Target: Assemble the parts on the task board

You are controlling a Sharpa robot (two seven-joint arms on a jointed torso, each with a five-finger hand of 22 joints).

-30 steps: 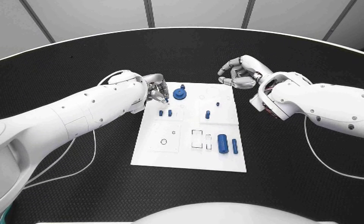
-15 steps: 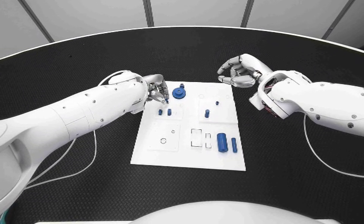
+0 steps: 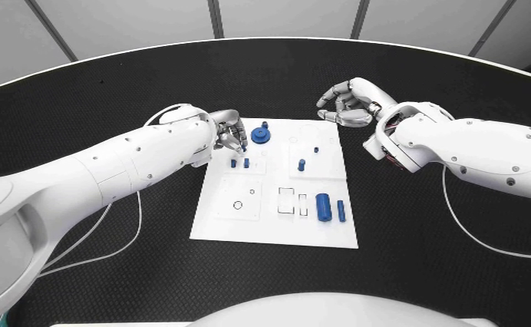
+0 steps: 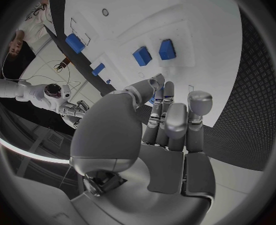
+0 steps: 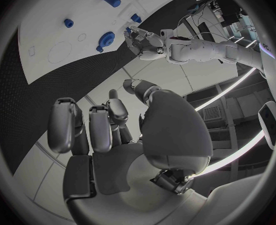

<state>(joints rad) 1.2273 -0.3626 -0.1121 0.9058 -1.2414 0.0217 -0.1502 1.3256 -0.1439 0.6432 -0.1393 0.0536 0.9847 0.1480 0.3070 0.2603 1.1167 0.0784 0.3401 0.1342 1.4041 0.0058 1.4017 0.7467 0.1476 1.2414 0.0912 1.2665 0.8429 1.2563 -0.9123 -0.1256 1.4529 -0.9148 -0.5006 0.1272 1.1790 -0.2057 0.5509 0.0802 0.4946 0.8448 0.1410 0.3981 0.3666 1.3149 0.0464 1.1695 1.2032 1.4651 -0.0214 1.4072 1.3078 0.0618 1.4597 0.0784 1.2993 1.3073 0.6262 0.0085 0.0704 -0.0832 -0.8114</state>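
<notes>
The white task board [image 3: 277, 223] lies in the middle of the table. My left hand [image 3: 229, 132] hovers over its far left corner and pinches a small blue part [image 4: 152, 99] between thumb and fingertips. Just below the fingers two small blue pieces [image 3: 240, 163] stand in the board. A round blue knob [image 3: 261, 137] sits at the far edge, and a blue peg [image 3: 301, 164] stands mid-board. A thick blue cylinder [image 3: 323, 207] and a slim one [image 3: 341, 210] lie near the right edge. My right hand [image 3: 352, 104] floats off the far right corner, fingers curled on nothing.
Black table [image 3: 443, 250] surrounds the board on all sides. White cables [image 3: 122, 227] trail from both arms across the table. Several open slots and holes [image 3: 288, 200] mark the board's near half. The right wrist view shows the board [image 5: 50, 35], the knob [image 5: 105, 37] and my left hand [image 5: 144, 40].
The picture has shifted slightly. My left hand keeps its pinch over the far left corner; my right hand has stayed still off the board.
</notes>
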